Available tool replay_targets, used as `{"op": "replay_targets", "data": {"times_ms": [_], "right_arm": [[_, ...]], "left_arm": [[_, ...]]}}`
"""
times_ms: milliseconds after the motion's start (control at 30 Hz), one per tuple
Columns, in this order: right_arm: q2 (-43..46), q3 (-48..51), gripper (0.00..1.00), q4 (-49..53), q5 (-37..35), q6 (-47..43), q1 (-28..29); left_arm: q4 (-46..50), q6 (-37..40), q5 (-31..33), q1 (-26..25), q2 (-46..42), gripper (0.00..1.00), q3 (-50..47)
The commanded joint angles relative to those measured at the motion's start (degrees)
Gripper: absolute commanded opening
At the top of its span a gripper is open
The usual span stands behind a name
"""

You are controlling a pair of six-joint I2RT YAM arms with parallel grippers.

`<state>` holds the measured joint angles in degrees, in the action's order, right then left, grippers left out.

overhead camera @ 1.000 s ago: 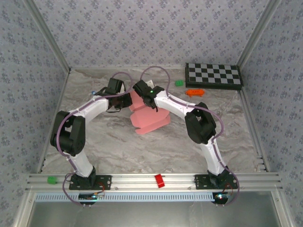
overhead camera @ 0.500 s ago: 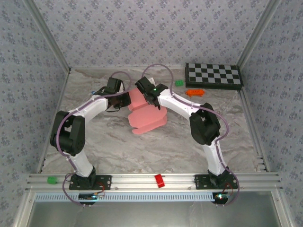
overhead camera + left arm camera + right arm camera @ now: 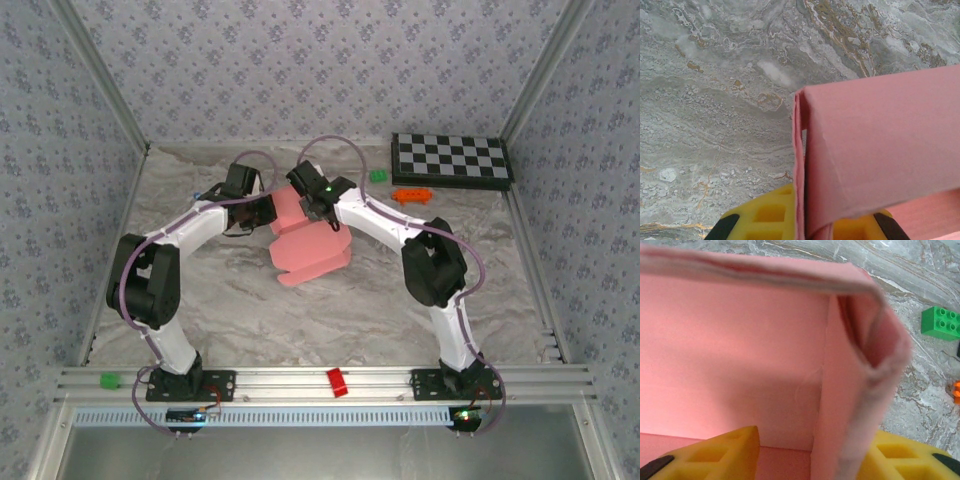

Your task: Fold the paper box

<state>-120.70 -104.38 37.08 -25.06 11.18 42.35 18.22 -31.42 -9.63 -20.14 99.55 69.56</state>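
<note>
The pink paper box (image 3: pixel 305 247) lies partly folded in the middle of the table, its walls raised at the far end. My left gripper (image 3: pixel 268 212) is at the box's far left edge; in the left wrist view its yellow fingers (image 3: pixel 765 215) are shut on a thin upright wall of the paper box (image 3: pixel 880 150). My right gripper (image 3: pixel 316 207) is at the far right corner. In the right wrist view its yellow fingers (image 3: pixel 725 452) stand apart, open, on either side of a doubled side wall of the paper box (image 3: pixel 740 350).
A checkerboard (image 3: pixel 450 160) lies at the back right, with a green brick (image 3: pixel 379 176) to its left and an orange toy (image 3: pixel 411 196) in front of it. A red block (image 3: pixel 337 382) and a green block (image 3: pixel 110 380) sit on the front rail. The green brick (image 3: pixel 941 322) is close beyond the box corner.
The right gripper's jaws have spread apart off the box wall. The box has shifted slightly left. The left gripper keeps its hold.
</note>
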Motion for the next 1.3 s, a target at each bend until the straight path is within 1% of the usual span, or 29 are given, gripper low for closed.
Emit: {"op": "replay_targets", "data": {"times_ms": [0,100,267,367,467,567,700,767,833,933,967,1033,1133,1267], "right_arm": [[3.6,0.0,0.54,2.0,-2.4,1.5,-0.4],[5.2,0.2,0.56,3.1,-3.4,2.1,-0.8],[9.9,1.1,0.57,3.2,0.2,2.3,-1.9],[13.5,2.6,0.57,2.9,4.5,3.4,-3.3],[17.6,6.2,0.57,1.4,11.2,5.3,-5.4],[22.1,11.8,0.56,-0.9,17.7,8.3,-7.6],[28.4,20.9,0.56,-6.5,25.3,11.3,-10.7],[30.9,25.5,0.56,-9.6,28.3,12.1,-12.1],[33.1,29.9,0.55,-13.7,31.7,13.5,-13.2],[35.7,35.0,0.55,-18.9,36.1,15.8,-13.1],[36.1,35.5,0.55,-20.5,37.1,16.7,-13.0],[36.7,40.0,0.55,-23.9,38.9,19.3,-12.6],[36.7,43.9,0.54,-30.1,41.5,23.1,-12.1],[35.8,45.1,0.54,-32.3,40.8,24.4,-10.8]], "left_arm": [[0.7,-1.7,0.3,0.2,0.9,0.00,1.5],[0.7,-2.6,1.0,-0.1,0.5,0.00,1.1],[1.9,-6.0,2.5,-0.4,0.3,0.00,0.4],[0.9,-10.2,4.3,-0.6,-1.1,0.00,-1.6],[-1.9,-14.6,5.3,-1.0,-3.2,0.00,-4.4],[-5.4,-20.2,5.9,-1.2,-5.7,0.00,-7.8],[-8.6,-27.9,7.5,-1.2,-8.1,0.00,-11.1],[-8.5,-32.6,8.8,-1.2,-8.7,0.00,-11.6],[-6.8,-36.2,9.3,-1.2,-8.4,0.00,-10.5],[-2.9,-40.7,8.7,-1.3,-6.7,0.00,-7.8],[-2.0,-42.1,8.5,-1.3,-6.2,0.00,-7.4],[0.0,-45.2,8.4,-1.3,-5.5,0.00,-6.5],[0.2,-47.8,7.9,-1.3,-5.2,0.00,-6.6],[-0.2,-49.2,7.4,-1.4,-5.3,0.00,-7.0]]}}
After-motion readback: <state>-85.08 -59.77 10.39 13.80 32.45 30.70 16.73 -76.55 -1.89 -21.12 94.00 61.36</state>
